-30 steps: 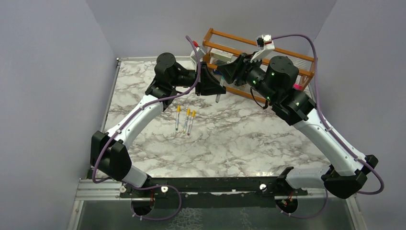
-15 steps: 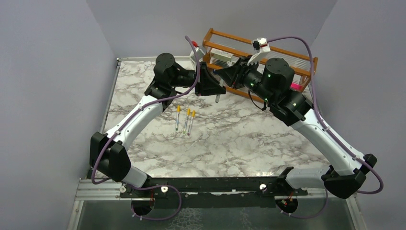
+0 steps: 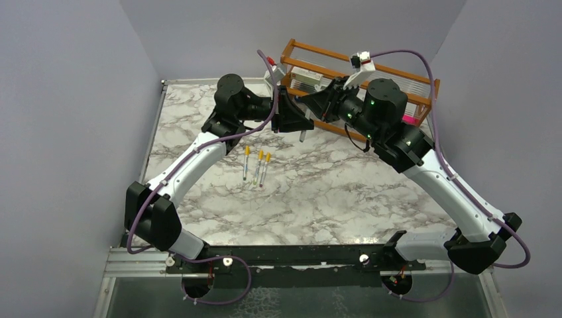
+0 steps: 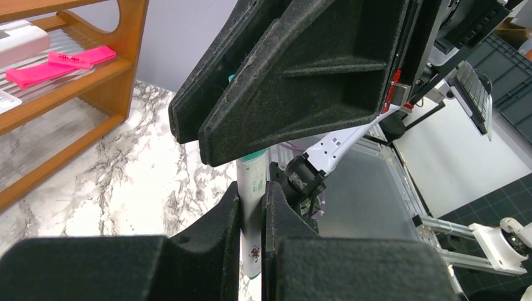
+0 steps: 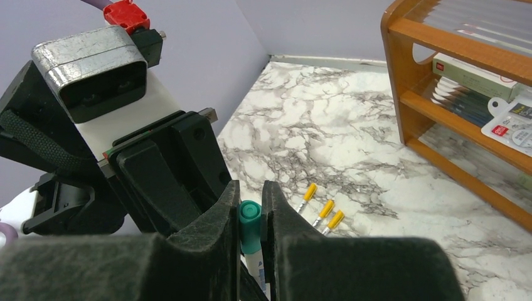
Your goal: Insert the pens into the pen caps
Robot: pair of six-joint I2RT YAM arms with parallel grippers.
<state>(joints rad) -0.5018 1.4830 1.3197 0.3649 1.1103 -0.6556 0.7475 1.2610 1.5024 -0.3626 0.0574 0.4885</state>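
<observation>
Two arms stretch out over the marble table [image 3: 318, 192] and bend inward at the wrist, so that the claws meet nose to nose just in front of the wooden rack [image 3: 311, 48]. The left gripper [image 4: 251, 194] points to the right, its jaws drawn narrow and clamped on a pen [image 4: 252, 213]. The pen's silvery-white barrel stands upright between the pads, and its lower end pokes out beneath the claw, above the tabletop. The right gripper [image 5: 251, 194] points to the left from the opposite side, its jaws likewise pinched close, holding a teal cap [image 5: 250, 219] between them. Seen from the left wrist, the right claw sits directly above the left one. A sliver of the teal cap shows at the top of the barrel, right where the pen runs up under the right claw's fingers. The cap sits in line with the pen, but whether it is fully seated cannot be told. Three yellow-capped pens [image 3: 256, 165] lie side by side on the marble, below both claws, to the left of the meeting point and nearer the arm bases, well apart from either gripper.
</observation>
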